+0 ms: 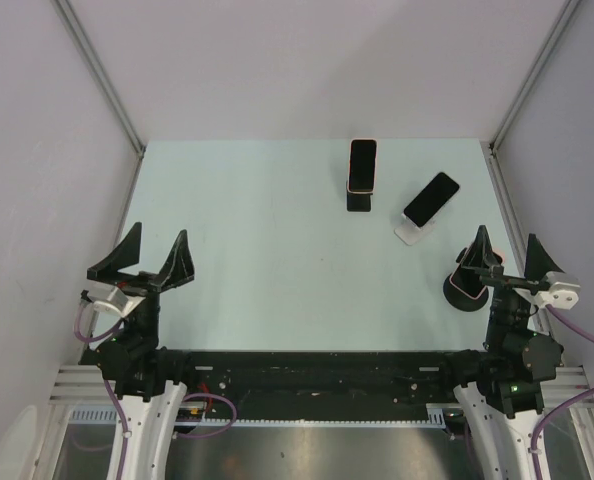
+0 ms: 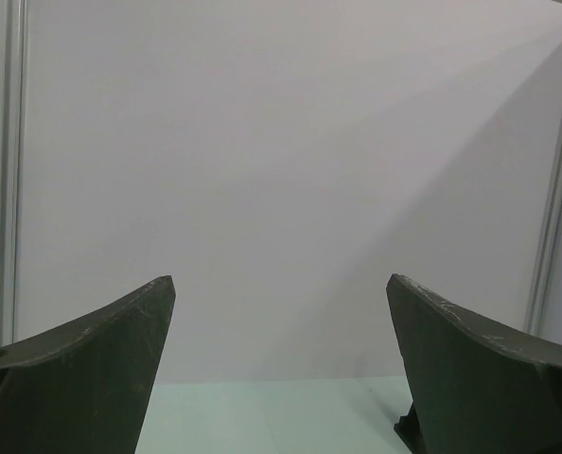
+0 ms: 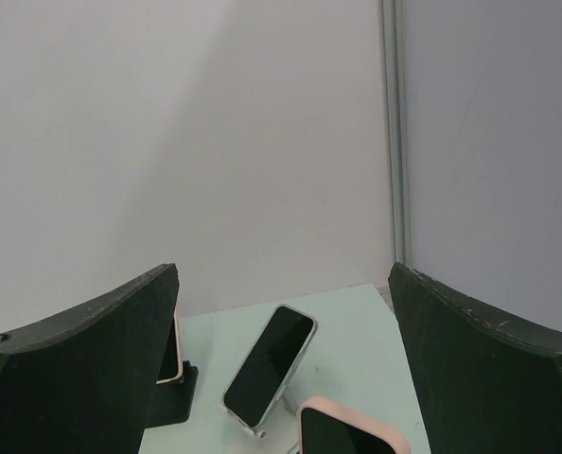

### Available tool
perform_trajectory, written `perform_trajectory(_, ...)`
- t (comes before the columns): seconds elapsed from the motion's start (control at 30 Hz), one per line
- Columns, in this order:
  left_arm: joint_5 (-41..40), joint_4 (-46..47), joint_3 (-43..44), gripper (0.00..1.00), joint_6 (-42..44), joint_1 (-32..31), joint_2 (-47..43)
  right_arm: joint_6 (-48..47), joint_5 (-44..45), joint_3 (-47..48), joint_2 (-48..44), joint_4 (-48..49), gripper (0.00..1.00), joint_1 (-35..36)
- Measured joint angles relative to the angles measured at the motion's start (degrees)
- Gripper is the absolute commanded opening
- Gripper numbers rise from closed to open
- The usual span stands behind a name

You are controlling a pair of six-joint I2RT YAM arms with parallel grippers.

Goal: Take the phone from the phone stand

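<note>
Both pairs of jaws stand wide apart with nothing between them. The left gripper [image 1: 161, 235] hangs over the lower left of the table [image 1: 257, 300] in the top view. Its wrist camera shows two dark fingers [image 2: 92, 369] framing only the pale back wall [image 2: 281, 170] and a strip of tabletop along the bottom edge.

The right gripper [image 1: 505, 238] hangs at the lower right of the top view, just above a round black base [image 1: 463, 298] that stands near the table's right edge. In the right wrist view a dark rounded corner with a pink rim [image 3: 345, 433] shows at the bottom edge between the fingers. It looks like a phone resting on that base, though too little of it is in frame to be sure.

Further up the table, in the upper right of the top view, a pink-cased phone [image 1: 362, 165] leans upright on a black stand [image 1: 358, 203], its dark screen facing the arms. Just to the right of it and slightly lower, apart from it, a second phone [image 1: 432, 198] lies tilted on a white stand [image 1: 413, 234], its top end angled toward the upper right. The right wrist camera sees this second phone near the centre bottom, with the black stand to its left, partly hidden behind the finger. Neither gripper touches any phone or stand.
</note>
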Motion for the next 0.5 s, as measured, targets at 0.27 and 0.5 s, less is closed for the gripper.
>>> perform_trajectory(0.27, 0.0, 0.0, 0.0, 1.00, 0.0, 0.0, -0.1, 3.0, -1.2, 0.0, 0.0, -0.1, 1.00, -2.4)
perform_trajectory(0.5, -0.3, 0.0, 0.0, 1.00, 0.0, -1.3, -1.0, 8.1, -5.0, 1.5, 7.7, 0.1, 1.00, -3.3)
